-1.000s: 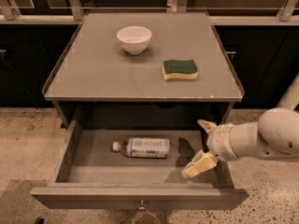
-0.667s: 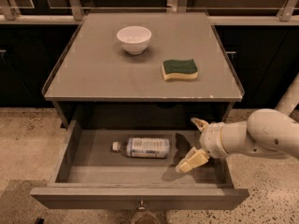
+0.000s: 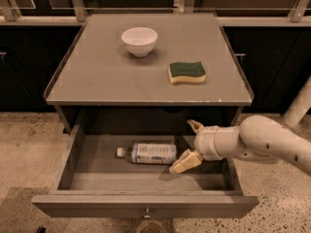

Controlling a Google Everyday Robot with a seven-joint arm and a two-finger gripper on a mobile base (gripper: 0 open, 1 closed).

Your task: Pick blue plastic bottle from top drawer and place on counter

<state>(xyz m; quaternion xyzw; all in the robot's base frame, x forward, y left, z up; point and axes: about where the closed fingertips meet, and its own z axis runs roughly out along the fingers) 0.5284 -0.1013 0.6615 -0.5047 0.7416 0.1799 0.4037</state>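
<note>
- Camera view looks down on the counter (image 3: pixel 97 79) and the pulled-out top drawer (image 3: pixel 97 205) below it.
- I see the blue plastic bottle (image 3: pixel 148 153) lying on its side on the drawer floor, roughly mid-drawer, with its white cap pointing to the picture's left.
- My gripper (image 3: pixel 182 145) is inside the drawer, just off the bottle's base end on the picture's right side.
- Jaws are spread wide and hold nothing. One finger sits up near the drawer's back, and the other sits low toward the front, close by the bottle's base.
- I cannot tell if that lower finger touches the bottle; it is very near.
- The arm (image 3: pixel 262 142) comes in from the picture's right, over the drawer's side wall.
- The drawer's small knob (image 3: pixel 146 212) shows at the centre of the front panel.
- On the counter there is a white bowl (image 3: pixel 139 40) toward the back and a green-topped sponge (image 3: pixel 186 73) further right and nearer the front edge — the two are well apart.
- The floor around the cabinet is speckled stone.
</note>
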